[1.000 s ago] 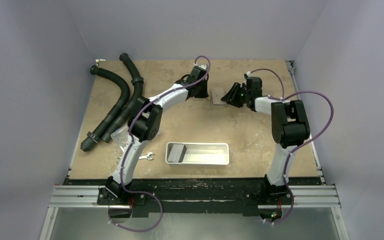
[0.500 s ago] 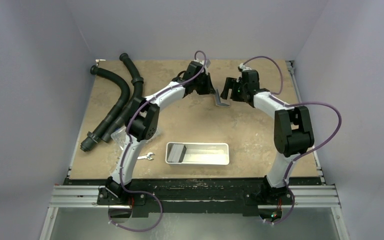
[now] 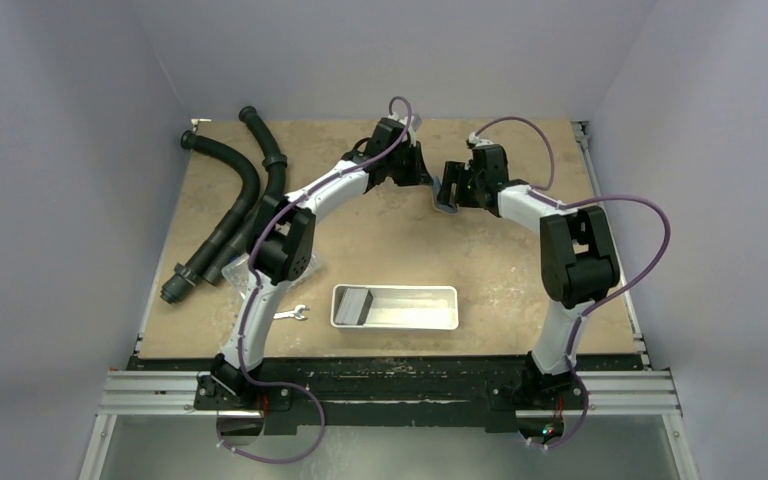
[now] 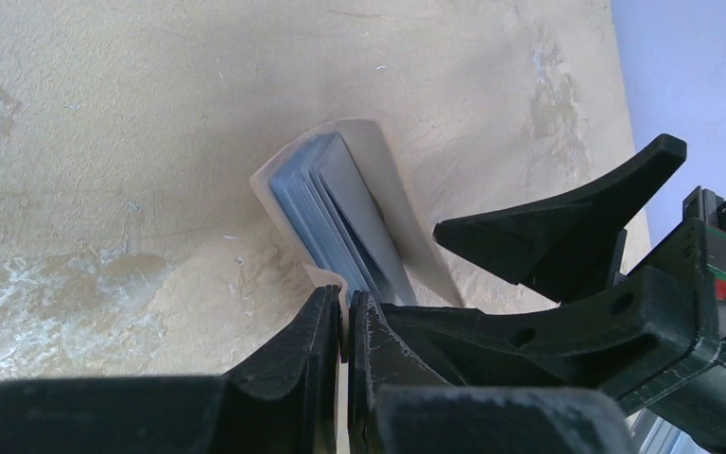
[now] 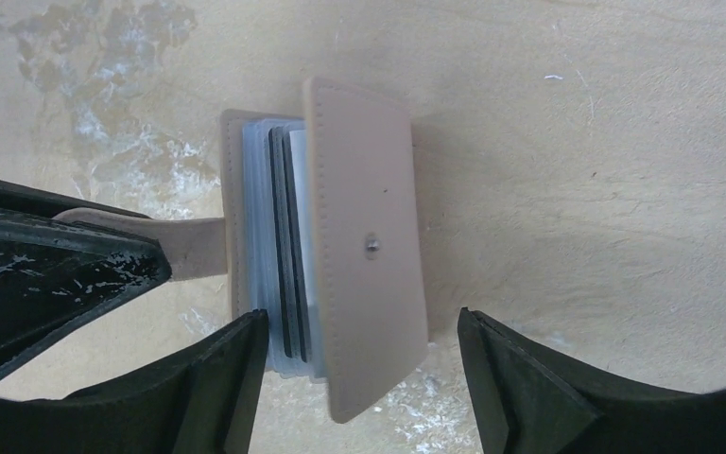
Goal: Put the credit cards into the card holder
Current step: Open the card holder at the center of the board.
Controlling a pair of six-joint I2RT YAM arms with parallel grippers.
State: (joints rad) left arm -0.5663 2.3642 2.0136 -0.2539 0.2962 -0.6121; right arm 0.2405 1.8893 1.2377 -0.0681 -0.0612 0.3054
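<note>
The card holder [image 3: 444, 197] stands on edge at the back middle of the table, half folded, beige outside [image 5: 367, 236] with light blue sleeves [image 4: 326, 203]. Dark card edges [image 5: 278, 236] show between the sleeves. My left gripper [image 4: 345, 317] is shut on the holder's beige strap tab [image 5: 194, 248]; it sits just left of the holder in the top view [image 3: 415, 168]. My right gripper [image 5: 364, 378] is open, one finger on each side of the holder, and sits to the holder's right in the top view [image 3: 457, 183]. A dark grey flat piece [image 3: 353, 304] leans in the tray's left end.
A long white tray [image 3: 410, 308] lies at the front middle. A silver wrench [image 3: 295, 313] lies left of it. Black corrugated hoses [image 3: 232, 200] and a clear plastic box [image 3: 240, 272] are on the left side.
My left gripper moved up and a little closer to the right one at the back. The holder went from lying flat to lifted on edge and folding shut, and my right gripper opened wider so that its fingers straddle it.
</note>
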